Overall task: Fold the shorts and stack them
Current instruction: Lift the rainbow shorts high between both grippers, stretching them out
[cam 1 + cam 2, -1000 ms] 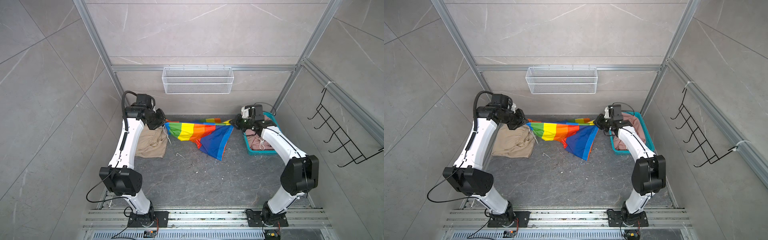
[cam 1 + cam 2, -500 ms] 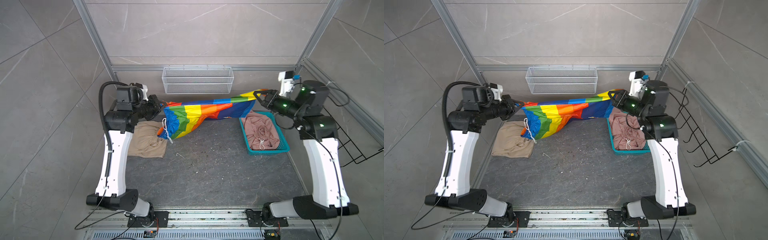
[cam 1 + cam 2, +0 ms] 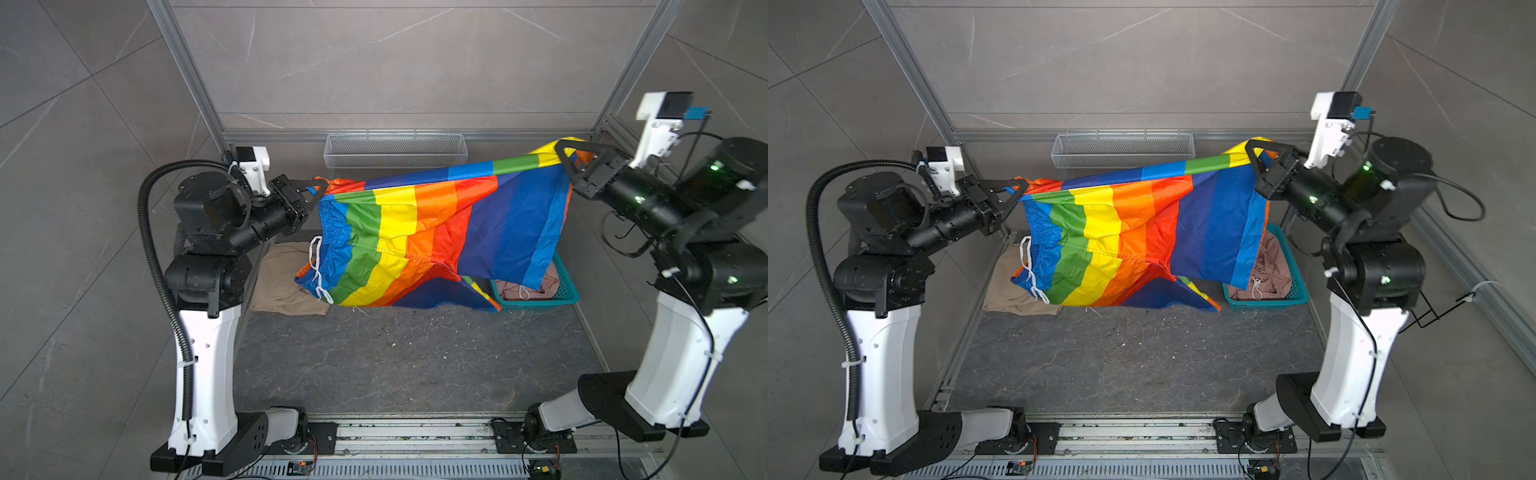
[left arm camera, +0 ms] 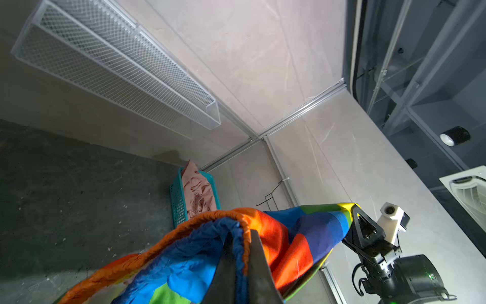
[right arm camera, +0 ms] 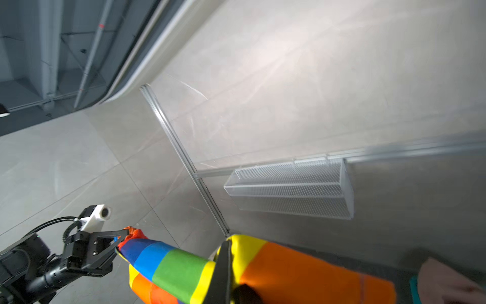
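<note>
Dusty pink shorts point(image 3: 547, 283) lie crumpled in the teal basket point(image 3: 540, 304), a perforated plastic tray at the back right of the tabletop point(image 3: 395, 365), with a white cord end showing on the soft, matte cloth. A white wire-mesh basket point(image 3: 395, 150), long and shallow, hangs on the rear wall. The rainbow-striped shorts point(image 3: 415, 237) hang stretched in the air between both arms, their thin, shiny fabric creased in broad bands of blue, green, yellow, orange and red. From the top views the far leg drapes in front of part of the teal basket. The left gripper point(image 3: 321, 187) is clenched on the gathered elastic waist, where a white drawstring point(image 3: 318, 270) dangles. The right gripper point(image 3: 562, 151) is pinched tight on a yellow corner of the hem, held higher. The beige shorts point(image 3: 282, 278) lie in a flat, soft-looking bundle on the dark, stone-patterned tabletop at the back left, below the waist end of the rainbow pair.
</note>
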You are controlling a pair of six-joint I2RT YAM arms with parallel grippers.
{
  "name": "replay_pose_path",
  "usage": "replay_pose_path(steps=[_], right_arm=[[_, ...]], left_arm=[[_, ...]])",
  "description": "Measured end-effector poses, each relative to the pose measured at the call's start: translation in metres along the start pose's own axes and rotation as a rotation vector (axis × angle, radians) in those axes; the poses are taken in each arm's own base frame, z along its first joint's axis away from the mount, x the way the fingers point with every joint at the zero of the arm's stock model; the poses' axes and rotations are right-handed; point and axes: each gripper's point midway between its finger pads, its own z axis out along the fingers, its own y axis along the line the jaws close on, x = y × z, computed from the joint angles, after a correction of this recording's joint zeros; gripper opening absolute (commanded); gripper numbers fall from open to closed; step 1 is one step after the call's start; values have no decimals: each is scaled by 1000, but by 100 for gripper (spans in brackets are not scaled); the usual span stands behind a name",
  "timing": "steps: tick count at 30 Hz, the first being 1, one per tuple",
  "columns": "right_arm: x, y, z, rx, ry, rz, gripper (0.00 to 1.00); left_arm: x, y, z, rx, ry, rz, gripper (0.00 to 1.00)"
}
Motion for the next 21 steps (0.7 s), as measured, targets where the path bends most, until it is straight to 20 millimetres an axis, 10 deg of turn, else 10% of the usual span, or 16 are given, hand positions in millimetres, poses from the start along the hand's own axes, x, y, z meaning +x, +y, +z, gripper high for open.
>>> replay_pose_path(steps=[5,10,15,21], right_arm=[[91,-107,87,152,258,193,0],[157,-168,123,247,402,307,0],[130,-169,142,224,343,289,0],[49,-130,122,117,153,214,0]], left_arm=[[9,96,58,-169,99,-142,0],[27,182,103,-305,201,-269,0],[21,208,138,-314,243,-301,0],[-24,141,158,-111,194,-166,0]])
